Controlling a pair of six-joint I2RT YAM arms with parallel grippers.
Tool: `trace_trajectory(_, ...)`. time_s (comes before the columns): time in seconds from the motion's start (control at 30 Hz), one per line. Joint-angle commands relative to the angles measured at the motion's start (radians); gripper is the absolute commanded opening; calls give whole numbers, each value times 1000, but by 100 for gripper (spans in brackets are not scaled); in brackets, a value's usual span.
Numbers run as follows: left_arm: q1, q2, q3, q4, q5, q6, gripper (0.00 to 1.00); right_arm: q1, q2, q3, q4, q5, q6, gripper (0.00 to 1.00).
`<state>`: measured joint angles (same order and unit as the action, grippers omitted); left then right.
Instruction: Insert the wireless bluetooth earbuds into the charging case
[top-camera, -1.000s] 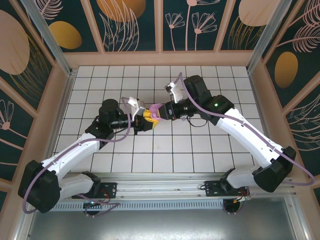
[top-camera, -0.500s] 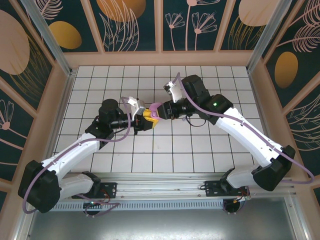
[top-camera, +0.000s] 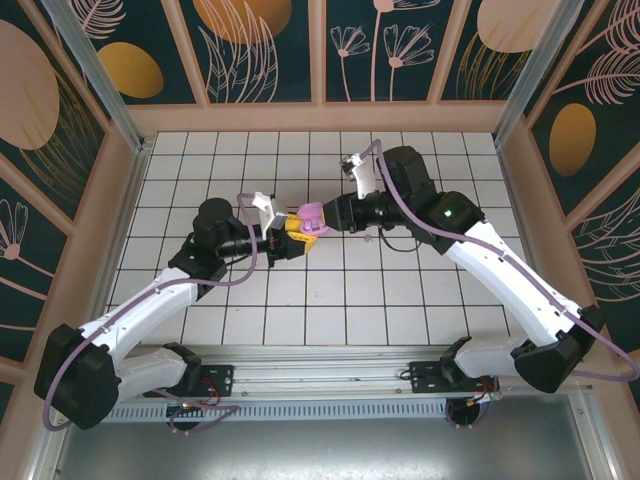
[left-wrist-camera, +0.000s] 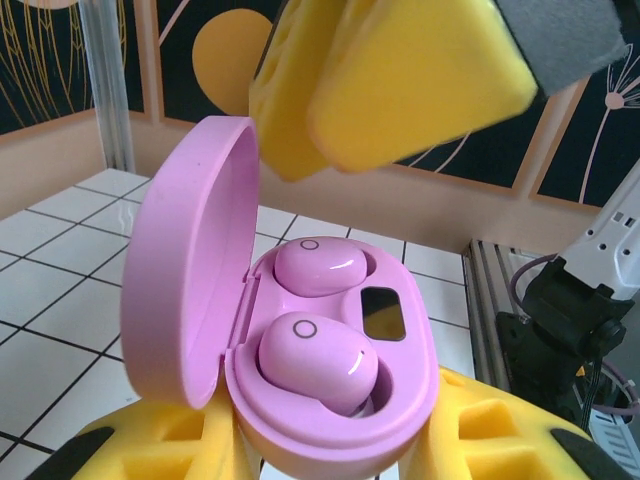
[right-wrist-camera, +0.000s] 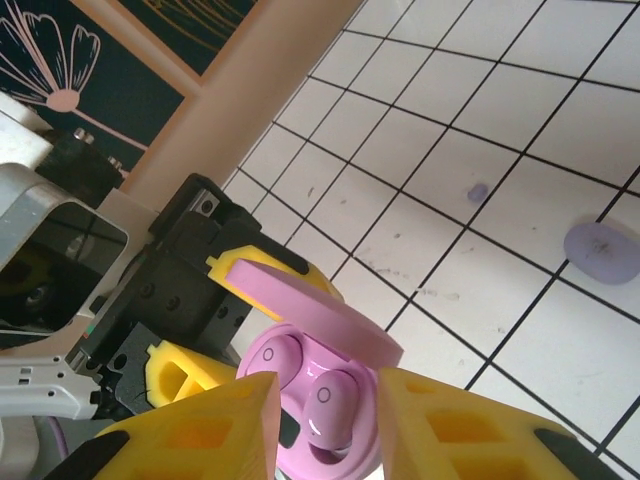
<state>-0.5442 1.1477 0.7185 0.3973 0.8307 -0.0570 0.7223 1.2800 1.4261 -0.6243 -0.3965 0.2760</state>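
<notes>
My left jaws are clamped on the pink charging case (left-wrist-camera: 405, 400). Its base is wedged between their yellow fingers (left-wrist-camera: 500, 435), which hold it up over the middle of the bench (top-camera: 200, 160), clear of the white tiles. The case stands open, its lid (left-wrist-camera: 185, 270) swung upright at one side. Two wireless bluetooth earbuds (left-wrist-camera: 318, 360) sit in their wells inside the case, one behind the other, beside a small dark window (left-wrist-camera: 380, 312) in the base.

My right jaws hover just above the open case, opposite the left ones. Their yellow fingers (right-wrist-camera: 200, 430) stand a narrow gap apart with nothing gripped. From the left wrist they show clear of the earbuds and the lid.

Both arms reach in from the near edge, the left from the near left corner, the right from the near right corner, and meet over the bench's middle. A pale purple nub (right-wrist-camera: 600, 250) lies on a bare tile well apart from the case. I cannot tell what it is.
</notes>
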Motion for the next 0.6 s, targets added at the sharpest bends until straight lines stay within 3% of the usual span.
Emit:
trace_trajectory(0.0, -4, -23, -11, 39, 22, -5, 0, -7, -30, 16, 38, -10, 21, 31)
trace_trajectory(0.3, -4, -35, -17, 5, 12, 43, 0, -26, -93, 5, 94, -14, 51, 30)
trace_trajectory(0.57, -4, -37, -2, -45, 17, 85, 0, -29, 21, 29, 139, -44, 80, 30)
